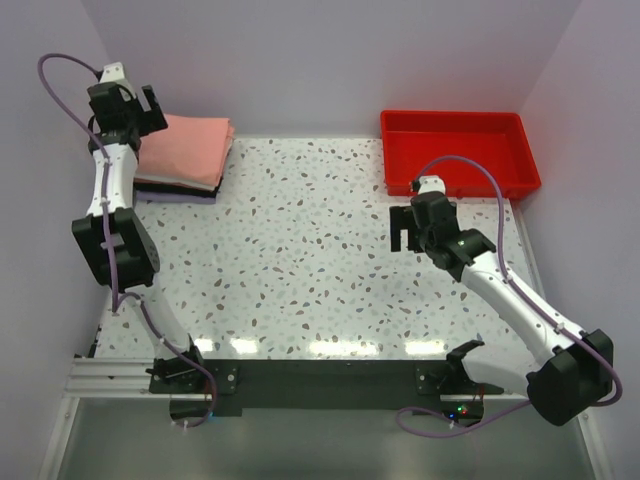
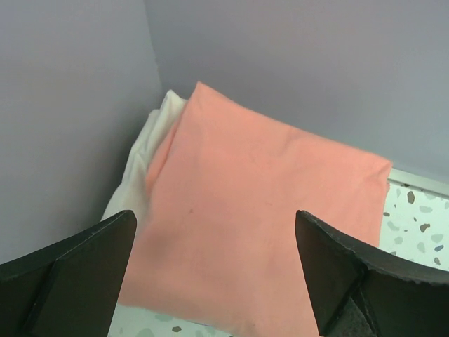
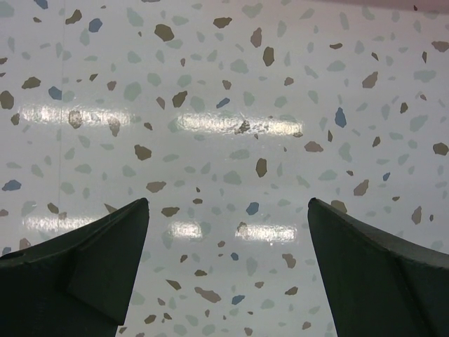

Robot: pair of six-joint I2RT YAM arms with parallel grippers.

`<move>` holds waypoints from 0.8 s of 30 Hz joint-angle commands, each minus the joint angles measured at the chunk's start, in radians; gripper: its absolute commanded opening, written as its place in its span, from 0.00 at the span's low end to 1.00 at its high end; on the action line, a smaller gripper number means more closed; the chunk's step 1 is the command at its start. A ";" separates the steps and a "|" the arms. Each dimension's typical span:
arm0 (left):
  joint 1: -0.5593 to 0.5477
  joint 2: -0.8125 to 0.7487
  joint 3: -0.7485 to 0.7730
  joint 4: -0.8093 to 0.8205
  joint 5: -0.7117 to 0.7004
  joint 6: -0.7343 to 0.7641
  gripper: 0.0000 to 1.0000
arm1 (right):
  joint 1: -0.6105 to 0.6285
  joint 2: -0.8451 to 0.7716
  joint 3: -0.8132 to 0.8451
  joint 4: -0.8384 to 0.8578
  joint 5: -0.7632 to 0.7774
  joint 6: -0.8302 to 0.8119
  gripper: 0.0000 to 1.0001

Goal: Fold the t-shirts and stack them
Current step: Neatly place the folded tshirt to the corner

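Lying stacked, four folded t-shirts (image 1: 190, 150); one red tray (image 1: 460, 150) apart.

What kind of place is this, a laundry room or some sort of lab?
Probably a robot lab test cell: a left arm and right arm bolted at the edge of a speckled table, plain walls boxing it in, folded t-shirts and a red tray as props.
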 commanded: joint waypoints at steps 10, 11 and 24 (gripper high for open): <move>0.043 0.225 -0.031 -0.011 -0.010 -0.038 1.00 | -0.005 0.020 0.037 0.024 0.010 0.002 0.99; 0.050 0.239 -0.019 -0.019 -0.009 -0.041 1.00 | -0.005 0.020 0.036 0.023 0.011 0.000 0.99; 0.093 0.210 -0.006 -0.013 0.077 -0.064 1.00 | -0.005 0.007 0.045 0.016 0.017 -0.003 0.99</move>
